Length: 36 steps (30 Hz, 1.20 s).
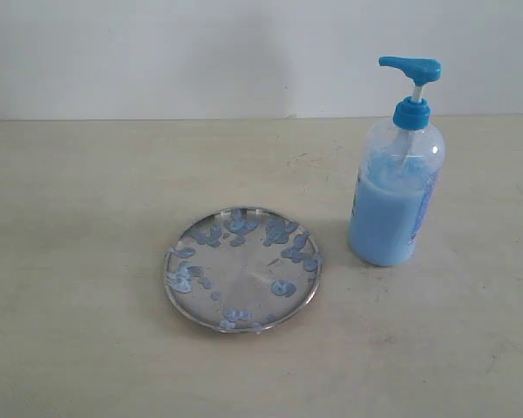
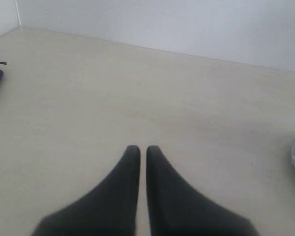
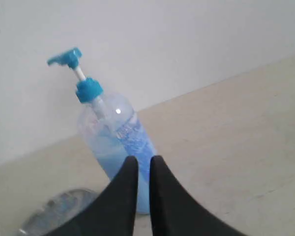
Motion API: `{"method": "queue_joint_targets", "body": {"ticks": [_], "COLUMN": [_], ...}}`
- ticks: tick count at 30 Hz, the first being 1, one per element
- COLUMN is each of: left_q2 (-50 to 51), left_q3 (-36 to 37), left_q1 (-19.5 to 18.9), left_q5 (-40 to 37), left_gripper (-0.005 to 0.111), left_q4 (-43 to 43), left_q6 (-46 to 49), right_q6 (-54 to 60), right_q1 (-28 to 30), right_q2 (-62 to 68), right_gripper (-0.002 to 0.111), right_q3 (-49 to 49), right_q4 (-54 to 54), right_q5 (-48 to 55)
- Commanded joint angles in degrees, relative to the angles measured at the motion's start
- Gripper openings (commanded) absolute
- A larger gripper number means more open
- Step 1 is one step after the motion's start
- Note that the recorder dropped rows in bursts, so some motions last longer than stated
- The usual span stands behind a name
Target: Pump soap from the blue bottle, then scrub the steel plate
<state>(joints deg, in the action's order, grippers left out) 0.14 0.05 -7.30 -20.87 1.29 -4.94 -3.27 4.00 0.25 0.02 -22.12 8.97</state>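
A steel plate [image 1: 242,272] is seen lying flat on the pale table [image 1: 87,218], near the middle of the exterior view. Its shiny surface is spotted with small blobs of blue soap [image 1: 283,287], mostly gathered near the rim. A blue bottle [image 1: 394,205] is stood upright to the right of the plate, near it but not touching, with its pump head [image 1: 411,68] raised on a white stem. The bottle is filled to about two thirds with pale blue liquid.

No arm is shown in the exterior view. The left pincer [image 2: 143,149] is held closed over bare table, with only a thin slit left between its dark fingers and nothing gripped. The right pincer [image 3: 143,160] is likewise closed and empty, and is pointed toward the bottle, apart from it. A white wall [image 1: 157,52] is seen behind the table.
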Motion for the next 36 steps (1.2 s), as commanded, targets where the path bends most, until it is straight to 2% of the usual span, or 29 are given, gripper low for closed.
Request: {"method": "queue_joint_targets", "body": {"ticks": [1, 4, 10, 13, 14, 16, 18, 19, 20, 21, 24, 25, 26, 27, 29, 30, 36], "left_q2": [-0.1, -0.1, -0.1, -0.1, -0.1, -0.1, -0.1, -0.1, -0.1, -0.1, -0.1, -0.1, -0.1, -0.1, -0.1, -0.1, -0.1], "left_q3": [-0.1, -0.1, -0.1, -0.1, -0.1, -0.1, -0.1, -0.1, -0.1, -0.1, -0.1, -0.1, -0.1, -0.1, -0.1, -0.1, -0.1], "left_q1": [0.0, 0.0, 0.0, 0.0, 0.0, -0.1, -0.1, -0.1, -0.1, -0.1, -0.1, -0.1, -0.1, -0.1, -0.1, -0.1, -0.1], "left_q5": [0.3, 0.3, 0.3, 0.3, 0.3, 0.3, 0.3, 0.3, 0.3, 0.3, 0.3, 0.3, 0.3, 0.3, 0.3, 0.3, 0.3], "left_gripper": [0.004, 0.004, 0.004, 0.004, 0.004, 0.004, 0.004, 0.004, 0.004, 0.004, 0.004, 0.004, 0.004, 0.004, 0.004, 0.004, 0.004], "left_q4": [0.2, 0.2, 0.2, 0.2, 0.2, 0.2, 0.2, 0.2, 0.2, 0.2, 0.2, 0.2, 0.2, 0.2, 0.2, 0.2, 0.2], "left_q6": [0.2, 0.2, 0.2, 0.2, 0.2, 0.2, 0.2, 0.2, 0.2, 0.2, 0.2, 0.2, 0.2, 0.2, 0.2, 0.2, 0.2], "right_q6": [-9.9, -12.1, -15.6, -15.4, -12.9, -4.1, 4.8, 8.4, 12.4, 10.7, 11.4, 11.0, 8.5, 5.7, 4.3, 4.4, -2.3], "right_q1": [0.0, 0.0, 0.0, 0.0, 0.0, 0.0, 0.0, 0.0, 0.0, -0.2, -0.6, -0.6, -0.6, -0.6, -0.6, -0.6, -0.6], "right_q2": [-0.3, -0.3, -0.3, -0.3, -0.3, 1.3, 7.3, 10.5, 16.1, 26.3, 47.4, 54.3, 58.6, 62.1, 68.4, 70.7, 77.9], "right_gripper": [0.000, 0.000, 0.000, 0.000, 0.000, 0.000, 0.000, 0.000, 0.000, 0.000, 0.001, 0.006, 0.018, 0.035, 0.087, 0.105, 0.104], "right_q3": [0.0, 0.0, 0.0, 0.0, 0.0, -1.6, -6.9, -9.5, -13.4, -17.7, -22.2, -23.5, -23.9, -24.4, -24.7, -24.7, -24.7], "right_q4": [-7.5, -7.5, -7.6, -6.5, -5.7, -5.7, -3.3, 1.3, 13.2, 27.9, 41.2, 40.6, 40.6, 40.6, 40.6, 40.8, 40.6], "right_q5": [-0.8, -0.6, -14.1, -29.2, -38.0, -44.7, -37.3, -31.4, -21.6, -13.1, -16.1, -21.8, -25.5, -26.1, -22.0, -21.1, -30.8]}}
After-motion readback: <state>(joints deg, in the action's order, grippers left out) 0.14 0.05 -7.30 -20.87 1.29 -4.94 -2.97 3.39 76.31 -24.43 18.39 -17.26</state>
